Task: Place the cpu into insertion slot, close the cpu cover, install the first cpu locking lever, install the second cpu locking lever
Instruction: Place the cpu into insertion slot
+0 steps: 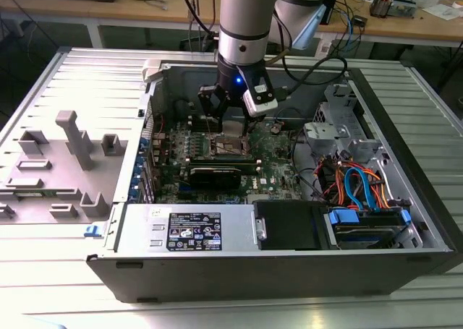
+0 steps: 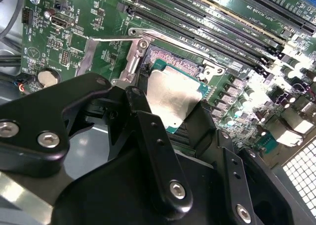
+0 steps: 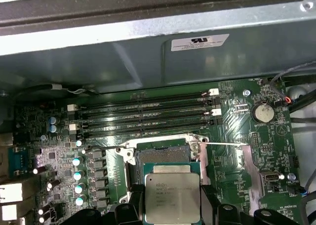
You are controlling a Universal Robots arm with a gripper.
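1. Black gripper point(image 2: 173, 113) fingers point(image 2: 148, 136), nearest in the second wrist view, pinch the cpu point(image 2: 170, 94) by two opposite edges.
2. Silver top up, the cpu hangs over the near edge of the insertion slot point(image 3: 162, 158); whether they touch, I cannot tell.
3. Just beside the slot, the cpu cover point(image 3: 251, 171) lies swung open over the green motherboard point(image 3: 237, 128).
4. Beyond run long black memory slots point(image 3: 143, 118), then the grey case wall point(image 3: 123, 57).

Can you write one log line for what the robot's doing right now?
gripper: shut on the cpu | cpu: held over the insertion slot, not yet seated | slot: far part uncovered
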